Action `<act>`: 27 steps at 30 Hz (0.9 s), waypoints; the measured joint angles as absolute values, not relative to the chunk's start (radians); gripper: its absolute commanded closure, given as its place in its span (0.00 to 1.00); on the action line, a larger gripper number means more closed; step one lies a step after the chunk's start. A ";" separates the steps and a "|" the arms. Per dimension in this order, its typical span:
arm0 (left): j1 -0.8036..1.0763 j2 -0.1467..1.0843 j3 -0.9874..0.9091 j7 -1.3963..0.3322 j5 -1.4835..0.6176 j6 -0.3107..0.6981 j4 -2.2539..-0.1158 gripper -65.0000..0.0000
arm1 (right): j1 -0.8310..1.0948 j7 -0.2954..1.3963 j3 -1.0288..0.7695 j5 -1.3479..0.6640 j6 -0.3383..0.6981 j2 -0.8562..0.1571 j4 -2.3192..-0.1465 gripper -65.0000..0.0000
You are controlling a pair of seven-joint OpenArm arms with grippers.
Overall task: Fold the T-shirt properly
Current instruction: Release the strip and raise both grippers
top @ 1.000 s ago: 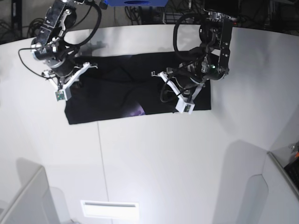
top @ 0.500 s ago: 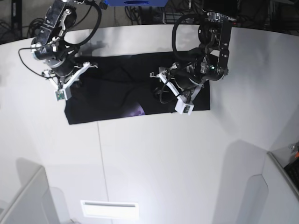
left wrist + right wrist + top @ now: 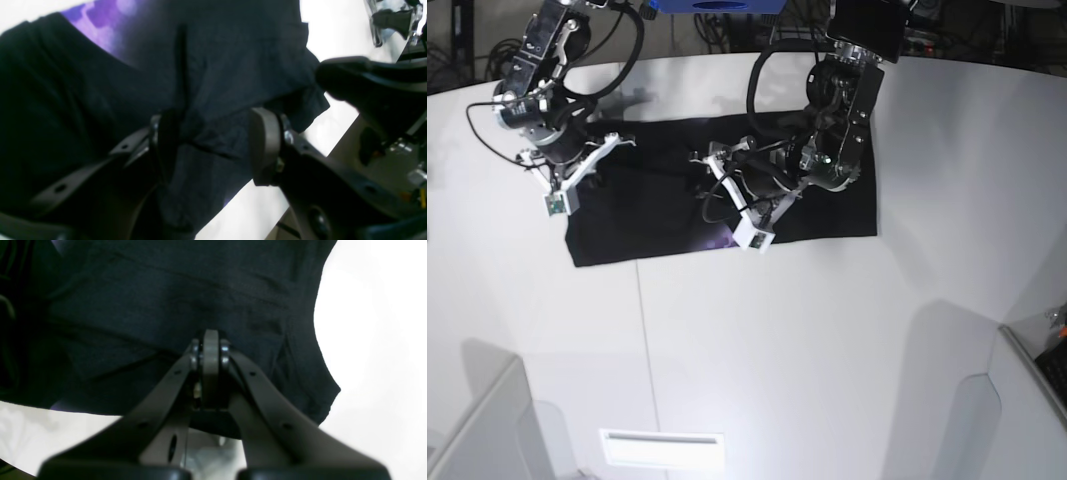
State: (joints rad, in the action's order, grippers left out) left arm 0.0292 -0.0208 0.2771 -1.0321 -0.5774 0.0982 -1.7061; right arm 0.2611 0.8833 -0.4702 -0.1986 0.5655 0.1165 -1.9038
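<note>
Your left gripper [image 3: 213, 146] is about half open and closing, its jaws straddling a raised fold of the black cloth T-shirt [image 3: 657, 190]. Your right gripper [image 3: 210, 350] is shut in the air above the shirt. The shirt is lying spread on the white table [image 3: 827, 350].

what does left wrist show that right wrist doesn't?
Left wrist only: the left end effector open over a raised fold of the shirt, and a purple print patch at top left. Right wrist only: the right end effector shut, its pads pressed together, above plain black cloth near the shirt's edge; whether cloth is pinched cannot be told. Both: black shirt lying on the white table.
</note>
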 measured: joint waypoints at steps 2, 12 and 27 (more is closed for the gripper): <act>0.039 -0.012 0.271 -1.025 -0.576 0.096 -1.769 0.56 | 0.252 0.886 -0.500 -0.202 0.566 0.117 -1.904 1.00; 0.233 0.167 -0.050 -1.020 -0.577 0.101 -1.909 1.00 | 0.053 1.199 -0.752 -0.480 0.569 0.033 -1.850 0.59; 0.421 0.308 -0.347 -0.784 -0.578 0.131 -1.841 1.00 | -0.104 1.328 -0.801 -0.756 0.566 -0.129 -1.344 0.40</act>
